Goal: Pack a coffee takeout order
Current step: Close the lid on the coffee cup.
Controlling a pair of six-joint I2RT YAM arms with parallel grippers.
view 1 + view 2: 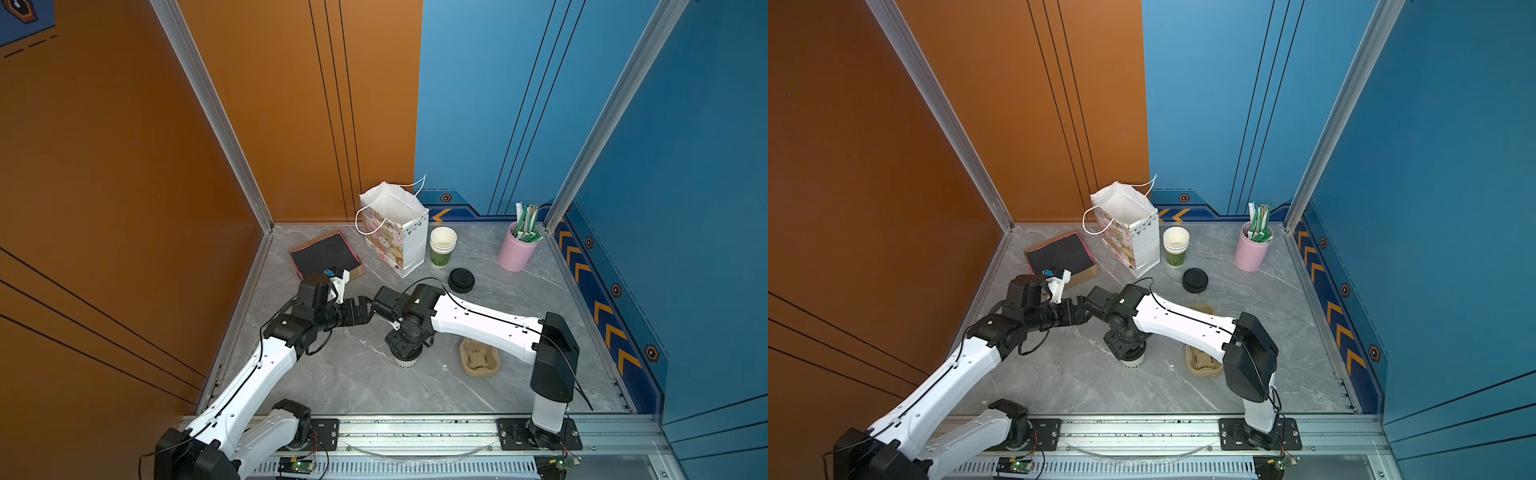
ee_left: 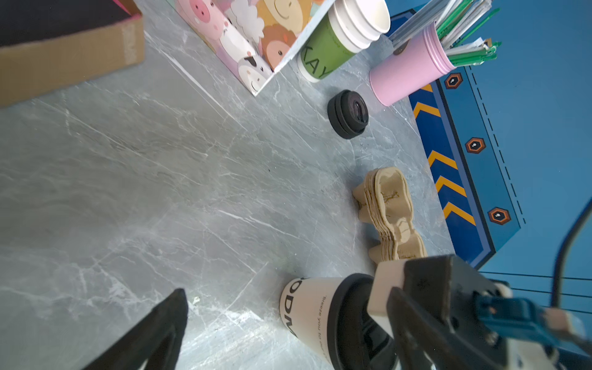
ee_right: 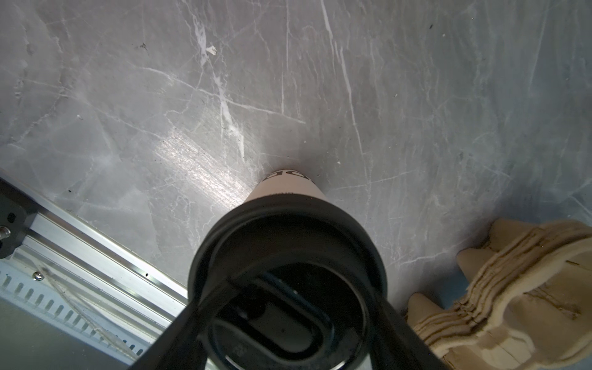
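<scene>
The cup stands upright on the grey table, toward the front and about midway across. Its black lid is seated on top and its long axis runs straight up and down. My right gripper hangs directly over it, pointing down that axis, with one finger on each side of the lid's rim. The wrist view shows them flanking the lid closely, but whether they press on it or merely bracket it I cannot tell. My left gripper sits just beside the right wrist, off to the cup's left, jaws spread wide with nothing between them.

So the right arm is by far the nearer one. The cup lies below its jaws, not ahead of them, and I judge any lift must go straight up along the cup's axis to keep it level.

Outward from there, a stack of pulp carriers lies near on the right and a loose black lid sits farther back. The open paper bag stands well behind the cup — the black napkin to its left, the straws in a pink holder at the back right.
</scene>
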